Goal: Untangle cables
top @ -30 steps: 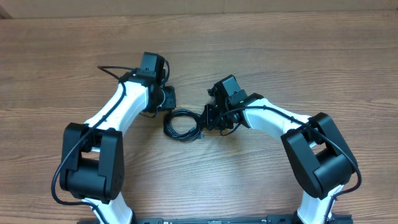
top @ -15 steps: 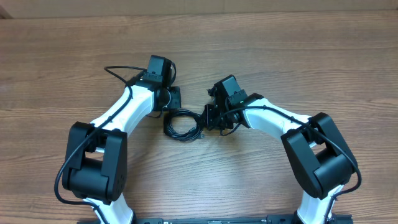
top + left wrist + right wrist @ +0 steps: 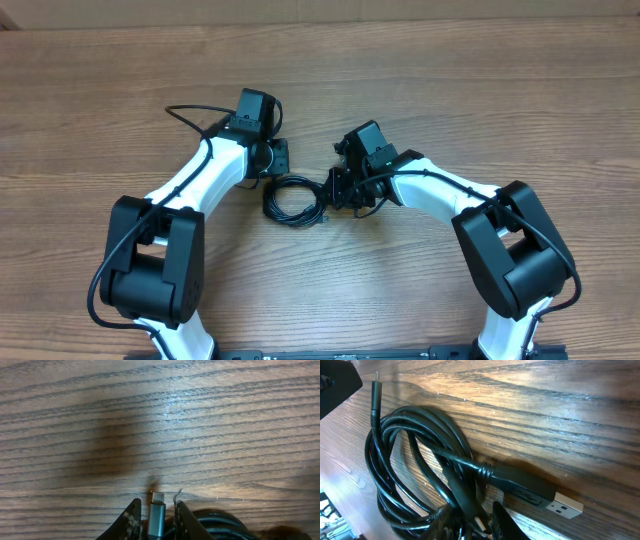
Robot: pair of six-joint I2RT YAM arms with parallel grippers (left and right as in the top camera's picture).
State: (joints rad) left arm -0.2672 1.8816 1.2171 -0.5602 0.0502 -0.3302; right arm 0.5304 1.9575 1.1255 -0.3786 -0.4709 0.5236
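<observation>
The cables (image 3: 293,199) lie as one black coil on the wooden table between my two arms. My left gripper (image 3: 281,166) is at the coil's far edge. In the left wrist view its fingers (image 3: 133,519) are shut on a silver-tipped plug (image 3: 156,512), with coil loops (image 3: 225,527) at the lower right. My right gripper (image 3: 332,189) is at the coil's right side. In the right wrist view it (image 3: 472,522) is part open around black strands of the cables (image 3: 410,460). A flat USB plug (image 3: 565,506) lies on the wood beside it, and a thin plug (image 3: 375,395) points away.
Bare wooden table (image 3: 450,90) surrounds the coil on all sides. Both white arms reach in from the near edge, with their black bases (image 3: 150,270) at the front. A dark part of the left gripper (image 3: 335,380) shows in the right wrist view's top left corner.
My left arm has shifted right toward the coil and its jaws have narrowed onto the silver plug. The right arm and the coil have stayed where they were.
</observation>
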